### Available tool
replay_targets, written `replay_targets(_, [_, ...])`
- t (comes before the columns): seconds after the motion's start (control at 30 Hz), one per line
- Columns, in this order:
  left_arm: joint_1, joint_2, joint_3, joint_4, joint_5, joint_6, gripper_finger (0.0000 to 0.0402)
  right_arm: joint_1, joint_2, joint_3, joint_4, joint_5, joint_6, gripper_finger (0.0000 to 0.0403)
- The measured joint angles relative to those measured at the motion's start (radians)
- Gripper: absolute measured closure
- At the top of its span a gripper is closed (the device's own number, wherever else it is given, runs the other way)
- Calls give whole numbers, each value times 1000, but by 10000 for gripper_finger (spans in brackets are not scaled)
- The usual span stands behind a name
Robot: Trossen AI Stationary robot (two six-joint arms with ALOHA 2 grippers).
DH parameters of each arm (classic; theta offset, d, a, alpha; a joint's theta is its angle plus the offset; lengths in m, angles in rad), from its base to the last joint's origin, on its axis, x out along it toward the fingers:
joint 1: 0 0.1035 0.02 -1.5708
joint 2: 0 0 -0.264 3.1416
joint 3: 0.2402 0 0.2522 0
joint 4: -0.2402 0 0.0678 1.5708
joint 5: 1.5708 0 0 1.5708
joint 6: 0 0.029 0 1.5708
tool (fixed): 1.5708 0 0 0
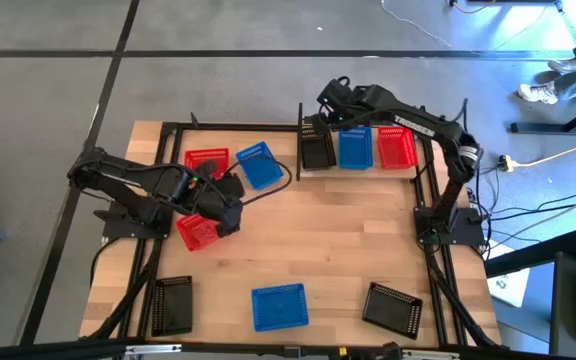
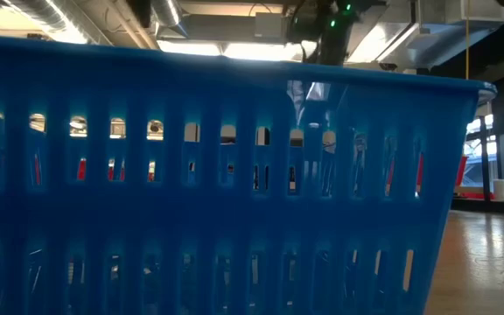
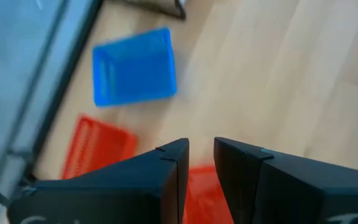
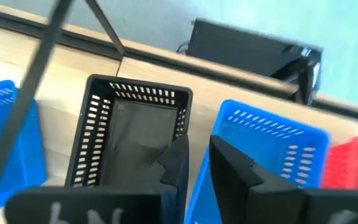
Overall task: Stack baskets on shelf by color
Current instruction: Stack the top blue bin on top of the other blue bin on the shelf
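open wood mid-table (image 1: pixel 338 225), shelf (image 1: pixel 368 150) filled across by three baskets, shelf posts flanking them

Low view is basically useless, one blue basket (image 2: pixel 217 192) fills it and hides the desk. The red basket (image 3: pixel 201 193) sits mostly hidden behind the left arm's fingers (image 3: pixel 166 180).

baskets (image 1: pixel 279 306): perforated plastic, slightly glossy | table (image 1: pixel 328 240): light wood, smooth | shelf (image 1: pixel 301 140): light wood board, black metal posts
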State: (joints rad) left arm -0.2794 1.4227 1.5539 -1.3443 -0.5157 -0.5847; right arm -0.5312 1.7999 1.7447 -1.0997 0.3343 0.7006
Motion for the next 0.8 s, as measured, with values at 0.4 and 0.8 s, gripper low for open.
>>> replay_targets(0.4, [-11,0,0,-74,180,-379,334,150,-173,0,-34,41,-281,341])
replay_targets(0.8, [-45,0,0,-48,185,-534,334,292,-408,0,-160,-338,-791,340])
